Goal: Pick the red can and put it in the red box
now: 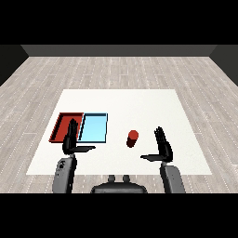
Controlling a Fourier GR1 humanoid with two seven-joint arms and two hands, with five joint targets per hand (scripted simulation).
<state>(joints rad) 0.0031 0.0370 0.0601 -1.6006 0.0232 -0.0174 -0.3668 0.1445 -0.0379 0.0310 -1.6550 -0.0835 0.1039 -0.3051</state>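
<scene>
The red can stands upright on the white table, right of the two trays. My right hand is a little to the can's right and nearer to me, open, fingers straight up and thumb pointing left toward the can, apart from it. The red tray lies at the left, with the light blue tray beside it on its right. My left hand is open over the near edge of the red tray, fingers up and thumb pointing right, hiding part of that tray.
Grey wood floor surrounds the table. Both grey forearms come in from the lower corners. The table's near edge runs just behind my wrists.
</scene>
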